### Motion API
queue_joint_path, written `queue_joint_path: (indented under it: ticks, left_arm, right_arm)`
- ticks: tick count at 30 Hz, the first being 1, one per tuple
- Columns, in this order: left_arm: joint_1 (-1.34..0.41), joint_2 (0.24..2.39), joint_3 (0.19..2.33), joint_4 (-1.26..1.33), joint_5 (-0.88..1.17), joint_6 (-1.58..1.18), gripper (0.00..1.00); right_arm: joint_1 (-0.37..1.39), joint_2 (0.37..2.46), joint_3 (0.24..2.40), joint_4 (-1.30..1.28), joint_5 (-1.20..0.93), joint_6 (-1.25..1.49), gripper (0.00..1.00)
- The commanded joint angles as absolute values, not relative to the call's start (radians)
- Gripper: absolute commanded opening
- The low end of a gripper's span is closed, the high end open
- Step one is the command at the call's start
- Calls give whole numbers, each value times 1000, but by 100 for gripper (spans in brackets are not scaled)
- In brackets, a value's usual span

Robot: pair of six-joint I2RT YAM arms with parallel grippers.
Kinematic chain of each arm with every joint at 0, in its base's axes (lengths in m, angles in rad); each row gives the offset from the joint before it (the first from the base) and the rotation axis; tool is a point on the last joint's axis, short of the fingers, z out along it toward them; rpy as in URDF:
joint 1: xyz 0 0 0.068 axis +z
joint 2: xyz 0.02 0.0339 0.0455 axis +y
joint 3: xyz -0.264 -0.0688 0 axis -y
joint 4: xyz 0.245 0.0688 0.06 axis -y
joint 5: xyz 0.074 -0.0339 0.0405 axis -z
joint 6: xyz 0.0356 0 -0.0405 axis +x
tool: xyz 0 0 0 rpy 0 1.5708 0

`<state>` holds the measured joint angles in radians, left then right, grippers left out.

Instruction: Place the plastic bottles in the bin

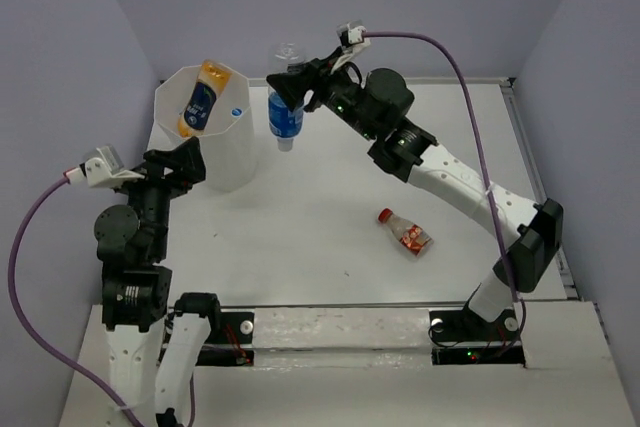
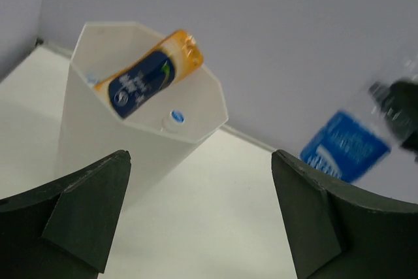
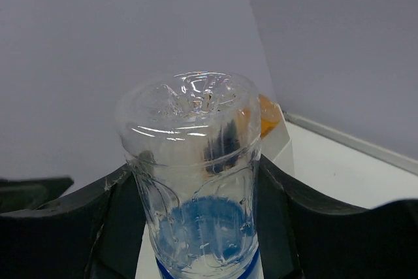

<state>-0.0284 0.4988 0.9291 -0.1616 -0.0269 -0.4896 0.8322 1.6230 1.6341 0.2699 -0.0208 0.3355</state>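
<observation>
Looked like mid-carry: the right gripper (image 1: 291,87) was pinching the blue-labelled bottle (image 1: 285,117) cap-down, bin (image 1: 232,159) just left and below it, so next it'd need to swing over the rim and release; left gripper (image 1: 184,165) was spread, empty.

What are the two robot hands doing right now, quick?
Left fingers: open, holding nothing.
Right fingers: closed on the blue bottle.
</observation>
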Motion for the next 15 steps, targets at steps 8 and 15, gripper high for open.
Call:
queue_joint_path:
  ticks: [8,15]
  left_arm:
    - [-209,361,795,-469,-261,-555,99]
    - [-268,331,747,-430,-270,-552,99]
  right_arm:
    - [862,2063,2207,563,26,305,21]
    - [871,2337,2511,462,18,242,21]
